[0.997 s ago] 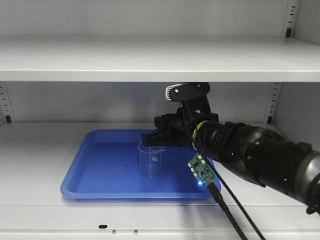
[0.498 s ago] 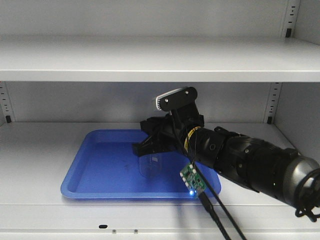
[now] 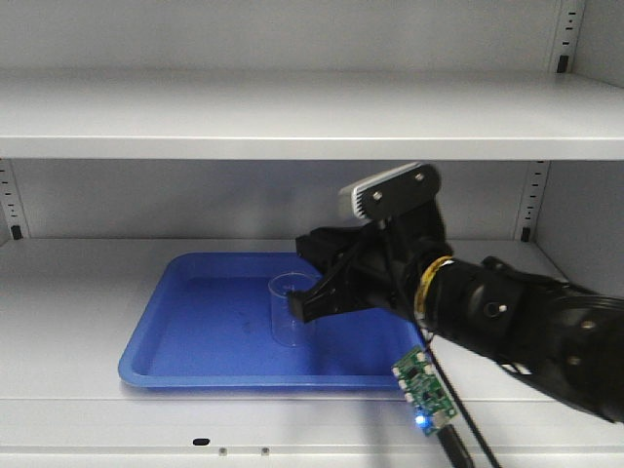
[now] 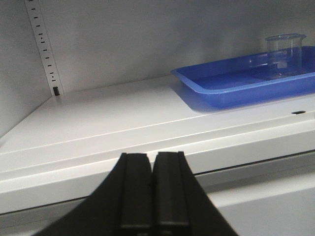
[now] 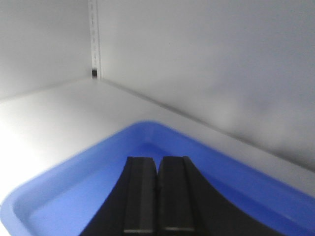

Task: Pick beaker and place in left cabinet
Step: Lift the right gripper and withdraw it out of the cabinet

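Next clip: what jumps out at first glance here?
The bright blue tray on the grey cabinet shelf catches the eye first, with the clear beaker standing upright in it. Next is the big black right arm reaching in from the right, its gripper shut beside the beaker.

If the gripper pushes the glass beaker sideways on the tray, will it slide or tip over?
The beaker stands upright in the blue tray, taller than wide, so a high push probably tips it. It looks empty, likely light, so a low push may slide it. Clear glass: probably slippery and fragile.

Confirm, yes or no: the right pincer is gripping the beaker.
No. The right wrist view shows the right pincer shut with nothing between its fingers, only blue tray beneath.
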